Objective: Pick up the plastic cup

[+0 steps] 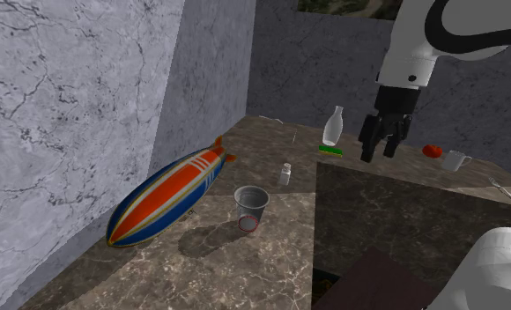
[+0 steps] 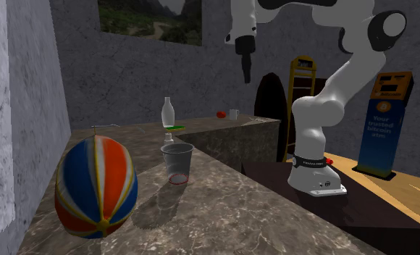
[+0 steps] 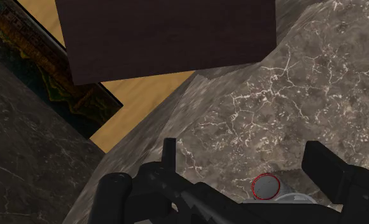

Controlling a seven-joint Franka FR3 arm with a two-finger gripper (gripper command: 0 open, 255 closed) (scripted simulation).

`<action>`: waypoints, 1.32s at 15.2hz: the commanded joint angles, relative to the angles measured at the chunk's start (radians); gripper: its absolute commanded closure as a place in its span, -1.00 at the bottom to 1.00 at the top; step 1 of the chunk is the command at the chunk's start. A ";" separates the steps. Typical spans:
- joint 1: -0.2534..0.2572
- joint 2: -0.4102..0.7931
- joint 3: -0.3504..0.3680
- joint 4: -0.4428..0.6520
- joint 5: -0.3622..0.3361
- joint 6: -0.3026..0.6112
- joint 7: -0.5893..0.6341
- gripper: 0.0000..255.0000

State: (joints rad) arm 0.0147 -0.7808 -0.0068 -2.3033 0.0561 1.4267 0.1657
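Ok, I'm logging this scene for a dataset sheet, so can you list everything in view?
cup: one, clear grey with a red base ring, upright mid-counter
blimp toy: one, blue, orange and white stripes, lying by the wall
shaker: one, pale, behind the cup
bottle: one, clear, far side, by a green pad
mug: one, white, far end
round object: one, red, beside the mug
counter: one, brown marble
picture: one, green landscape, on the wall
kiosk: one, blue and orange, on the floor
stand: one, dark box
arm: one, white
gripper: one, black, open, raised above the counter
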 commanded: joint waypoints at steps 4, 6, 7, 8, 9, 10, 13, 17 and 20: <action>0.008 0.062 0.042 -0.020 0.027 0.088 0.046 -1.00; 0.014 0.110 0.069 -0.026 0.042 0.146 0.077 -1.00; 0.016 0.135 0.083 -0.027 0.048 0.175 0.092 -1.00; 0.018 0.162 0.096 -0.026 0.054 0.203 0.107 -1.00; 0.021 0.190 0.109 -0.024 0.059 0.231 0.121 -1.00; 0.023 0.218 0.122 -0.021 0.063 0.259 0.137 -1.00; 0.028 0.310 0.160 -0.002 0.071 0.339 0.182 -1.00; 0.032 0.444 0.206 0.042 0.067 0.437 0.245 -1.00; 0.036 0.551 0.237 0.090 0.053 0.501 0.296 -1.00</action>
State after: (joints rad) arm 0.0495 -0.2632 0.2207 -2.2242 0.1134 1.9026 0.4452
